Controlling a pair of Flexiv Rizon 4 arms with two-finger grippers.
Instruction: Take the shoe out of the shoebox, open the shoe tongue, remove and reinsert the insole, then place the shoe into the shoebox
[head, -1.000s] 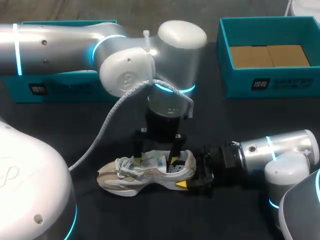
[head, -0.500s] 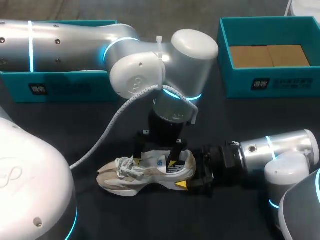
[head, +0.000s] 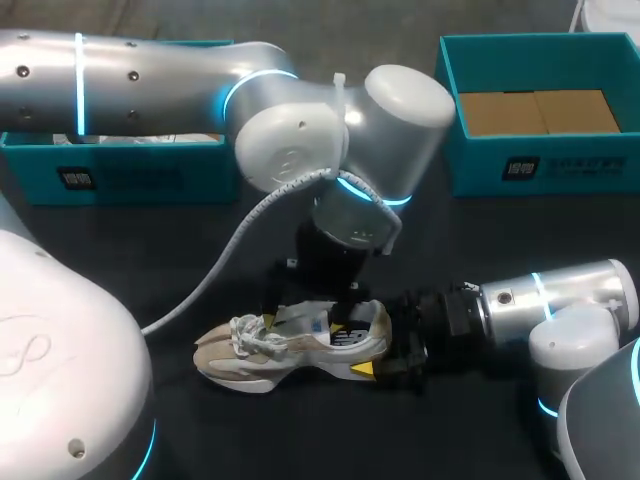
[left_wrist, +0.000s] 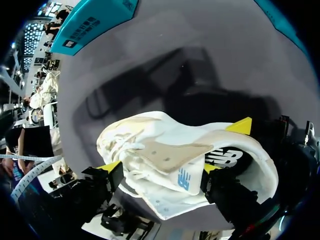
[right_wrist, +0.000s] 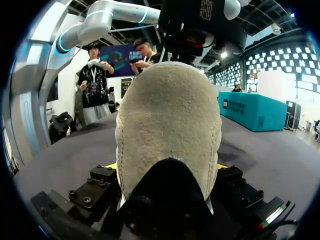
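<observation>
On the black tabletop (head: 200, 260), shows a pale shoe (head: 255, 362), heel clamped from both sides by the right gripper (right_wrist: 167, 167). Poises the left gripper (left_wrist: 159, 167) over the tongue (left_wrist: 170, 156), hold impossible to tell. Risks yanking the heel free if tugged too hard.

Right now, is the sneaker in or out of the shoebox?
Out. The sneaker stands upright on the black table, heel clamped in the right gripper; the left teal box and right teal box sit apart behind it.
</observation>
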